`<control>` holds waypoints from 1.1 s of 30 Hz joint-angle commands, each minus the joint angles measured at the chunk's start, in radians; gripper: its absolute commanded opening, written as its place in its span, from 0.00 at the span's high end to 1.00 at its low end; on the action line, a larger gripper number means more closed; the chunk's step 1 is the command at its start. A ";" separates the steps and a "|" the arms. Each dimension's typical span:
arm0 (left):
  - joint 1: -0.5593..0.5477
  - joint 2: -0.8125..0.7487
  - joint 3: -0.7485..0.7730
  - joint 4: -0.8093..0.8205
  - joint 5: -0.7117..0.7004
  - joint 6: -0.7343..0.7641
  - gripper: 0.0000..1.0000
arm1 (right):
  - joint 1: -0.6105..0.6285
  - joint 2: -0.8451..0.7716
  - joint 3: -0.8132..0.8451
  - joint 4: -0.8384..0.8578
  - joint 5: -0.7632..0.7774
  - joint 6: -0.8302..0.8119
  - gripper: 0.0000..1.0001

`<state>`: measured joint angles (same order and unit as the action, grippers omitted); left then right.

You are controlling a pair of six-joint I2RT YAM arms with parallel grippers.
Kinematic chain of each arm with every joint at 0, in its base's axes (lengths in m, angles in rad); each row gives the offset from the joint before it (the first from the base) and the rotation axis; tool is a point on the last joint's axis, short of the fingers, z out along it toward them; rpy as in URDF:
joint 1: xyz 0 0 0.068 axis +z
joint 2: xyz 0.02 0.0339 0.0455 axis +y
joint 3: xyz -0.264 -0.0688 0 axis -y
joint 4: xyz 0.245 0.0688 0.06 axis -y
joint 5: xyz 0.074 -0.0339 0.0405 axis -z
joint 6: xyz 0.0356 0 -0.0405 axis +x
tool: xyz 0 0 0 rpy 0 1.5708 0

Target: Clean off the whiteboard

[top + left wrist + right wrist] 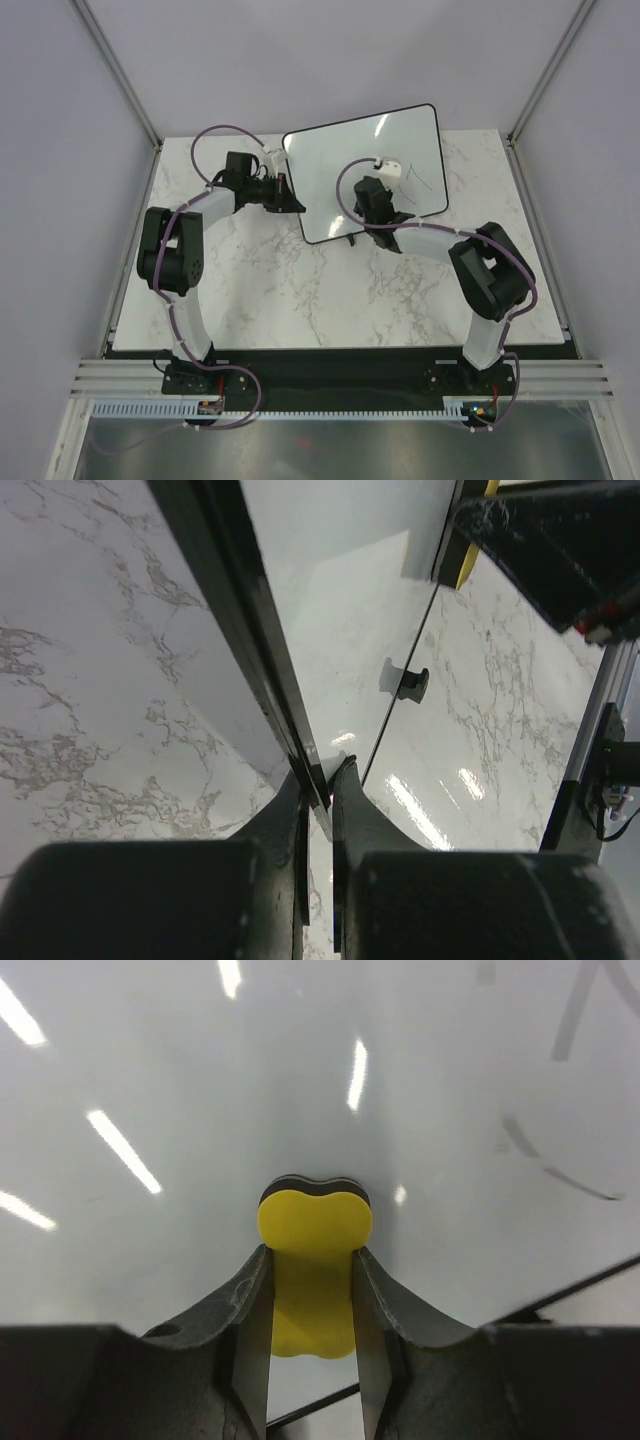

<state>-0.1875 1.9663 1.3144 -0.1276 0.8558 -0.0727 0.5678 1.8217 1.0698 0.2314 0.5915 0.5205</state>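
Observation:
A black-framed whiteboard (340, 165) lies on the marble table, tilted. Grey marker strokes (417, 176) remain near its right side; they also show in the right wrist view (560, 1160). My right gripper (312, 1260) is shut on a yellow eraser (314, 1235) with a dark felt base, pressed on the board surface (200, 1080) left of the strokes. In the top view the right gripper (372, 193) sits over the board's lower middle. My left gripper (318, 780) is shut on the whiteboard's black left edge (240, 610); in the top view the left gripper (293, 200) is at that edge.
The marble table (260, 290) spreads around the board. A small black stand foot (411, 682) shows under the board in the left wrist view. Metal frame rails (120, 70) border the workspace. The right arm (560, 540) hangs over the board.

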 commanded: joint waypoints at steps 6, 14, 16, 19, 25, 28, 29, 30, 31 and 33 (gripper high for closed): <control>-0.010 -0.017 0.035 0.020 -0.132 0.180 0.98 | 0.067 0.051 -0.010 0.088 0.102 0.010 1.00; -0.010 -0.015 0.037 0.014 -0.127 0.185 0.98 | -0.163 -0.035 -0.157 0.091 0.103 0.110 1.00; -0.010 -0.015 0.039 0.011 -0.127 0.189 0.98 | -0.203 -0.045 -0.153 0.092 0.090 0.089 1.00; -0.010 -0.014 0.040 0.008 -0.127 0.189 0.98 | -0.250 -0.048 -0.137 0.115 -0.013 0.076 1.00; -0.010 -0.015 0.040 0.000 -0.127 0.194 0.98 | -0.234 0.000 0.024 0.129 -0.183 0.003 1.00; -0.010 -0.014 0.042 -0.006 -0.127 0.200 0.98 | -0.207 0.022 0.114 0.118 -0.173 -0.016 1.00; -0.010 -0.015 0.040 -0.007 -0.129 0.202 0.98 | -0.209 0.024 0.148 0.118 -0.176 -0.010 1.00; -0.010 -0.015 0.040 -0.009 -0.129 0.205 0.98 | -0.207 0.025 0.162 0.117 -0.176 -0.010 1.00; -0.010 -0.015 0.042 -0.010 -0.129 0.205 0.98 | -0.209 0.031 0.177 0.111 -0.174 -0.011 1.00; -0.010 -0.017 0.040 -0.018 -0.133 0.208 0.98 | -0.213 0.040 0.220 0.091 -0.142 -0.016 1.00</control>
<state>-0.1925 1.9663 1.3273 -0.1493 0.8677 -0.0383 0.3595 1.8374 1.2194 0.3202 0.4587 0.5186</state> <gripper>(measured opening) 0.085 0.396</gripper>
